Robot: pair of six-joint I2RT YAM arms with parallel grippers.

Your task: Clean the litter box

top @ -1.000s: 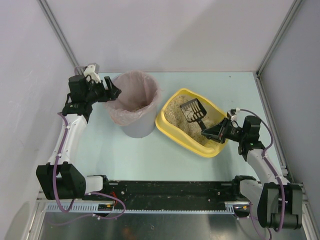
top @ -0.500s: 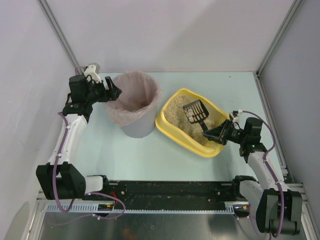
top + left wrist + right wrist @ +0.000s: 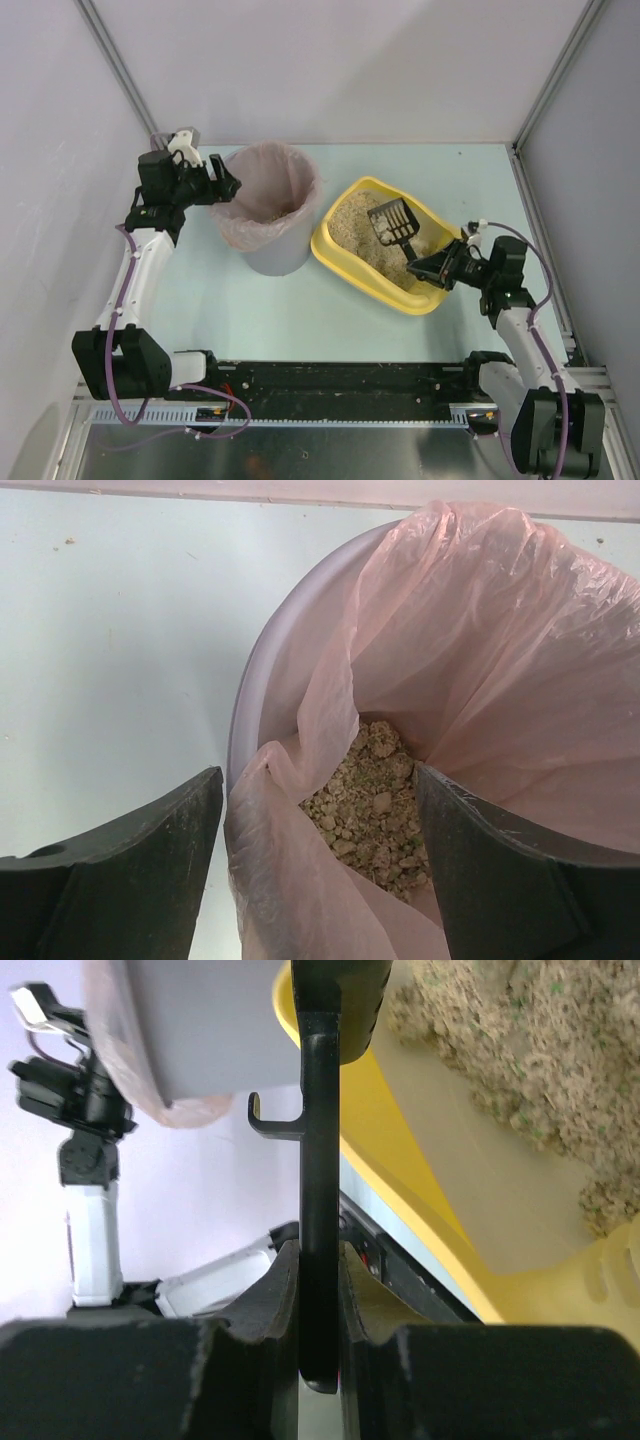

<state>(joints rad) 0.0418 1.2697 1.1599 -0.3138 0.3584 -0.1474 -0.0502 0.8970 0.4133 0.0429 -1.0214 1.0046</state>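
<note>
- Just ahead of the right claw [image 3: 420, 268], which is clamped on its handle, the scoop [image 3: 392, 222] is held over the litter box [image 3: 350, 268], apparently for sifting.
- The bin [image 3: 275, 260] rim is straddled by the wide-spread left claw [image 3: 225, 187], likely for steadying.

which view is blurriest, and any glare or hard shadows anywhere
Right wrist: softest; the near tool fingers and scoop handle are dark, detail-poor shapes, while the litter beyond looks sharper. Left wrist: mild sheen on the pink bag liner, no blown glare. Top external: even light, only faint shadows by the bin and litter box.
</note>
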